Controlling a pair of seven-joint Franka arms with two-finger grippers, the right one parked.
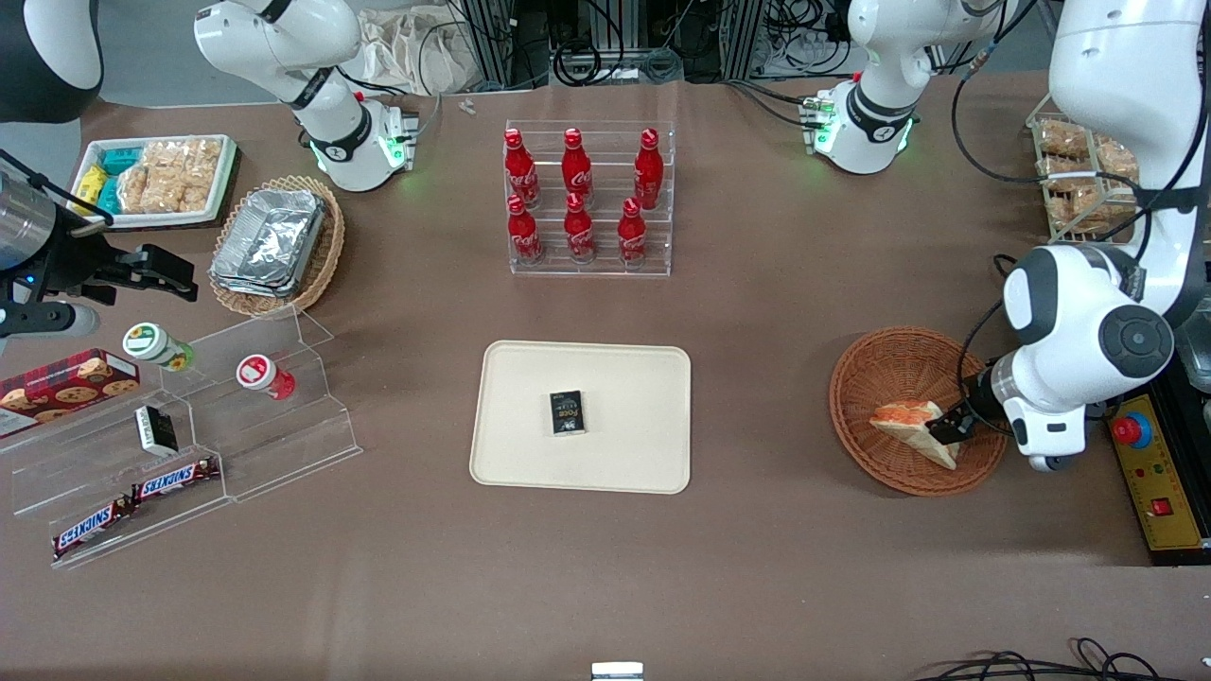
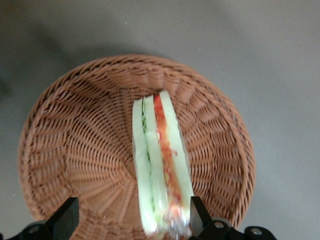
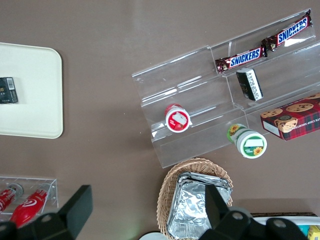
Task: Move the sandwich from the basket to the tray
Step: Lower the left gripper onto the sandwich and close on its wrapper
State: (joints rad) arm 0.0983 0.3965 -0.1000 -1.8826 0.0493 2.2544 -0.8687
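Note:
The sandwich (image 1: 910, 420) lies in the reddish-brown wicker basket (image 1: 889, 364) toward the working arm's end of the table. In the wrist view the sandwich (image 2: 160, 165) stands on edge, showing white bread with green and orange-red layers, above the basket (image 2: 80, 145) floor. My gripper (image 1: 949, 427) is above the basket, open, its fingers over the sandwich's end. One finger (image 2: 197, 216) looks close to the bread; the other (image 2: 67, 220) stands well apart from it. The cream tray (image 1: 624, 374) lies mid-table with a small black box (image 1: 566, 412) on it.
A clear rack of red cola bottles (image 1: 587, 203) stands farther from the front camera than the tray. A yellow control box with a red button (image 1: 1149, 473) sits beside the basket. Toward the parked arm's end are a foil-container basket (image 1: 274, 241) and an acrylic snack stand (image 1: 189, 445).

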